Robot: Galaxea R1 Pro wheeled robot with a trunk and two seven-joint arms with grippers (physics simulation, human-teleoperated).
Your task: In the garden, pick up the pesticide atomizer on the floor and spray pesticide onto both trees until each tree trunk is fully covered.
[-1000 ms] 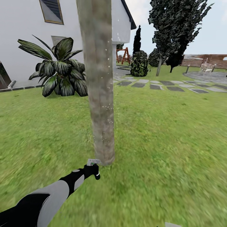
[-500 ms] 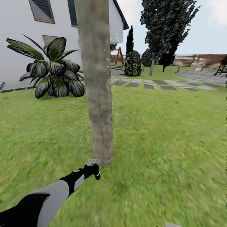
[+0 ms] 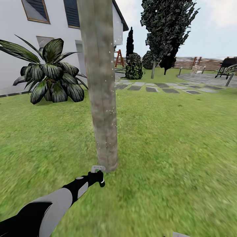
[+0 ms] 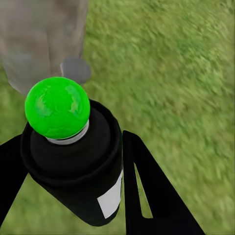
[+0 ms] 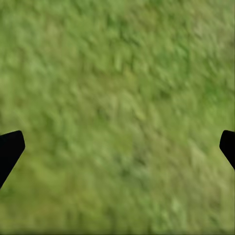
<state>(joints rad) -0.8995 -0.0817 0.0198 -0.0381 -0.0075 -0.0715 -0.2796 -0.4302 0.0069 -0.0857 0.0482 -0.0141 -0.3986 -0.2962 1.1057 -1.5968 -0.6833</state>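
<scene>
A thick grey-brown tree trunk (image 3: 102, 85), dotted with tiny white specks, rises straight ahead in the head view. My left gripper (image 3: 97, 176) is at the trunk's foot, shut on the pesticide atomizer (image 3: 97, 169), whose light grey head points at the bark. In the left wrist view the black bottle (image 4: 73, 171), with a white label and a green ball on top, sits between the black fingers (image 4: 147, 196), and the trunk (image 4: 41, 34) is close behind. My right gripper (image 5: 117, 152) hangs open over bare grass.
A white house (image 3: 19, 42) with a broad-leaved plant (image 3: 49, 77) stands at the back left. Stepping stones (image 3: 164, 89), dark trees (image 3: 166, 29), a brown fence (image 3: 187, 62) and a grey patio (image 3: 207, 79) lie behind on the right. Lawn surrounds the trunk.
The camera has swung: the house, plant and far trees slid left in the picture. The trunk, my left arm and the held atomizer keep their places.
</scene>
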